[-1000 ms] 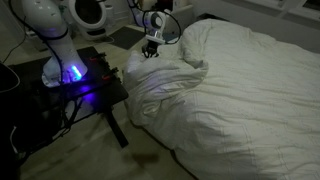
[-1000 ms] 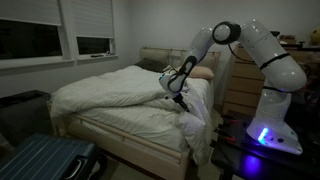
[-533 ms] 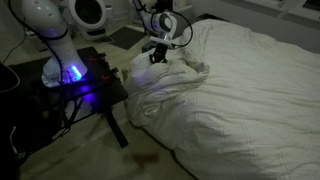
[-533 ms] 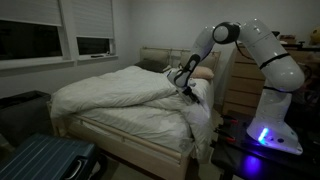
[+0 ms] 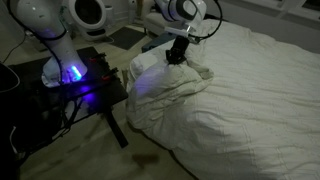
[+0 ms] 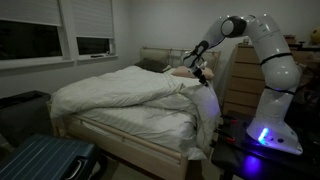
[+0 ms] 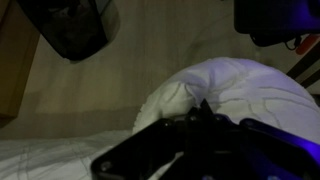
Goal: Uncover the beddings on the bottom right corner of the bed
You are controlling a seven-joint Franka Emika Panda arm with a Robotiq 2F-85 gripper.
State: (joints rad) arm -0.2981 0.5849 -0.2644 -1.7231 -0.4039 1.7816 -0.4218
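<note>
Beddings (image 5: pixel 235 95) bunched at bed (image 6: pixel 120 135) corner, one fold raised toward twelve o'clock. Fingers (image 5: pixel 176 55) closed, pinching that fold. Corner partly uncovered, by my reckoning; pull-back not yet finished, more cloth to clear.

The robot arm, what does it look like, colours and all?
The arm is glossy white, made of rounded, bulging segments. A blue light glows at its base. The pincer at its tip is small and black.
</note>
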